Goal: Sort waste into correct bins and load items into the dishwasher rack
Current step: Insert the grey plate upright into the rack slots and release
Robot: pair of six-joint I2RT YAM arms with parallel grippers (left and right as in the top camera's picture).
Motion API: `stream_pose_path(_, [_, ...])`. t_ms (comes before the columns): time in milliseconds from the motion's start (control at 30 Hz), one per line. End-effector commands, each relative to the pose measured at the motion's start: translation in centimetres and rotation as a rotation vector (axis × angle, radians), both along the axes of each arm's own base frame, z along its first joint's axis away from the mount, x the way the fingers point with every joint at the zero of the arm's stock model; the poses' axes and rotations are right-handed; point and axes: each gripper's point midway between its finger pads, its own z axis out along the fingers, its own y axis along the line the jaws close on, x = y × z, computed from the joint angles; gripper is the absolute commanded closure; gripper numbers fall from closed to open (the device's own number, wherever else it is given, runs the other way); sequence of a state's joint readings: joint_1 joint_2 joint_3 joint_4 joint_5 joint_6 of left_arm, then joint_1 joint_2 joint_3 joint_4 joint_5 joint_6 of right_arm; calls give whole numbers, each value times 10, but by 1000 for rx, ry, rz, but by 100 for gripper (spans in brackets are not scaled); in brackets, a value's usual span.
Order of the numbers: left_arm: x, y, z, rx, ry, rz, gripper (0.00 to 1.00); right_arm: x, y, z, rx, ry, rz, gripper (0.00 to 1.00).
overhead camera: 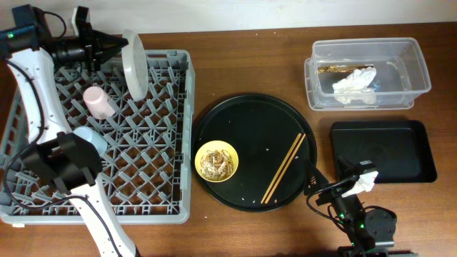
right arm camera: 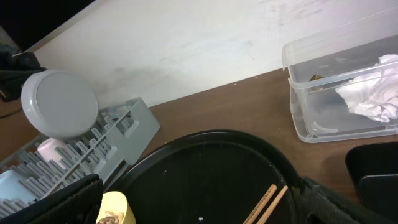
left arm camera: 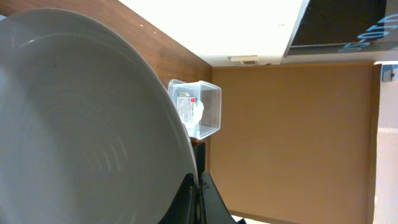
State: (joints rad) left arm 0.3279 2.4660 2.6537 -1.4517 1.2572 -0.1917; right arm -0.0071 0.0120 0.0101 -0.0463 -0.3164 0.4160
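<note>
Two arms at a wooden desk; clamped in the left jaws by its rim, a pale plate, upright on edge over the back rows of the grey dishwasher rack; from the left wrist, the plate's edge pinched between the closed tips at the bottom of the view; touching the pegs or not, cannot tell; inside the rack, just in front of the plate, a pink cup on its side; nearer the front, a light-blue cup, partly hidden under the left arm; right of the rack, a round black tray bearing a yellow bowl with beige scraps heaped inside, and chopsticks lying side by side, slantwise, on its right half, well apart from the bowl; at the far right corner, a clear tub holding a crumpled white tissue and some brown bits; nearer, apart from the tub, a shallow black rectangular tray; right jaws spread wide with nothing between, raised well above the table at the front edge, just beside both black trays.
</note>
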Motion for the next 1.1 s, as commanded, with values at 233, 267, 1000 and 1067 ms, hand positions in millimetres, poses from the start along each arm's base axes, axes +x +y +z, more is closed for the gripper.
stream_pose_path(233, [6,30,-30,106,49,69,94,0,1,-2,5,7,6,1])
stream_pose_path(267, [5,35,-39,160,78,86,88,0,1,-2,5,7,6,1])
stream_pose_path(1000, [-71,12,145,382,-378,124,47,0,1,-2,5,7,6,1])
stream_pose_path(1067, [-80,-32,153,564,-412,102,48,0,1,-2,5,7,6,1])
